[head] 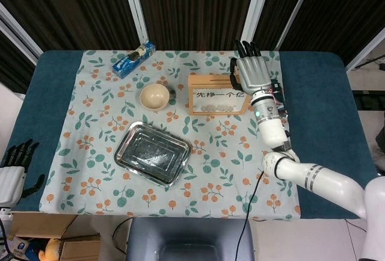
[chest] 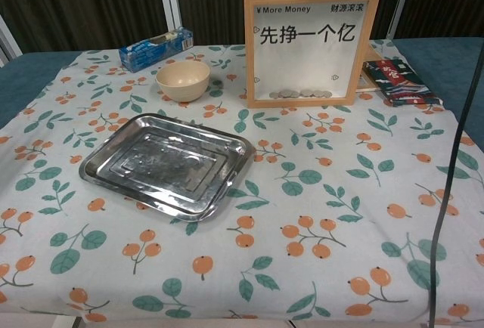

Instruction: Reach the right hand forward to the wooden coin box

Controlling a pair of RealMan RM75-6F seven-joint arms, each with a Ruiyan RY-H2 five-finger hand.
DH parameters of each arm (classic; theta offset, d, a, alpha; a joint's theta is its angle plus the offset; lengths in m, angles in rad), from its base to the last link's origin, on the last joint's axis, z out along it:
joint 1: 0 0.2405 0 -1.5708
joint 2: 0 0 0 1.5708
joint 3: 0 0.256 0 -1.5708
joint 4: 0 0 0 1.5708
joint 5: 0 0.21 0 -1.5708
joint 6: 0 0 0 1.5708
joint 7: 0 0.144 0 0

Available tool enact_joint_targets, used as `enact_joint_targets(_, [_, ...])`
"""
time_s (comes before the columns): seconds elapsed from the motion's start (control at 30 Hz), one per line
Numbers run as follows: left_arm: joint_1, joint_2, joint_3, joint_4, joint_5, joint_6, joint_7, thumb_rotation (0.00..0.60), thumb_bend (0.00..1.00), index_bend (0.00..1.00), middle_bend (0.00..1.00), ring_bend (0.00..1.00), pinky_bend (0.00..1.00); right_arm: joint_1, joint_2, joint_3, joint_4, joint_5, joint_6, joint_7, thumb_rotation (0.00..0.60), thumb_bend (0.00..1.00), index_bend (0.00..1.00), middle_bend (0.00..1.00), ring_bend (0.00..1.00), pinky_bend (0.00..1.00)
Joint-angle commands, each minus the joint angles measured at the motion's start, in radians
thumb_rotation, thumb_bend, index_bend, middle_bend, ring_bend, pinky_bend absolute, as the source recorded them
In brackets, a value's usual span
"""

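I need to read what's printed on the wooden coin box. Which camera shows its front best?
The chest view: the wooden coin box faces the camera, with its printed front and the coins at the bottom clear. The head view shows it from above, smaller, with the right robot hand over its right end.

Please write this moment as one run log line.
right hand: open, over coin box right end | left hand: idle, table edge | tray: empty

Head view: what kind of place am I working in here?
Likely a lab or demo booth, not a home: dark curtains with metal poles behind the table, a staged floral tablecloth, and cardboard boxes on the floor.
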Motion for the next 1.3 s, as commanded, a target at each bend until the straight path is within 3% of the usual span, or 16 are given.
enact_joint_targets(0.03, [0.000, 0.003, 0.000, 0.001, 0.000, -0.001, -0.002, 0.600, 0.37, 0.00, 0.00, 0.00, 0.00, 0.010, -0.017, -0.011, 0.022, 0.014, 0.000, 0.000, 0.600, 0.62, 0.78, 0.16, 0.00, 0.00])
enact_joint_targets(0.47, [0.003, 0.003, -0.001, 0.016, -0.004, -0.004, -0.018, 0.600, 0.37, 0.00, 0.00, 0.00, 0.00, 0.032, -0.073, -0.029, 0.083, -0.002, 0.024, 0.026, 0.600, 0.63, 0.77, 0.16, 0.00, 0.00])
enact_joint_targets(1.13, [0.004, 0.005, -0.004, 0.027, -0.015, -0.014, -0.025, 0.600, 0.36, 0.00, 0.00, 0.00, 0.00, 0.040, -0.089, -0.044, 0.112, 0.018, 0.007, 0.023, 0.600, 0.63, 0.76, 0.17, 0.00, 0.00])
enact_joint_targets(1.23, [0.004, 0.005, -0.006, 0.027, -0.019, -0.015, -0.023, 0.600, 0.37, 0.00, 0.00, 0.00, 0.00, 0.041, -0.089, -0.048, 0.113, 0.029, -0.002, 0.016, 0.600, 0.63, 0.73, 0.17, 0.00, 0.00])
enact_joint_targets(1.3, [0.005, 0.004, -0.007, 0.027, -0.020, -0.013, -0.025, 0.600, 0.36, 0.00, 0.00, 0.00, 0.00, 0.040, -0.081, -0.050, 0.104, 0.040, -0.017, 0.013, 0.600, 0.62, 0.63, 0.17, 0.00, 0.00])
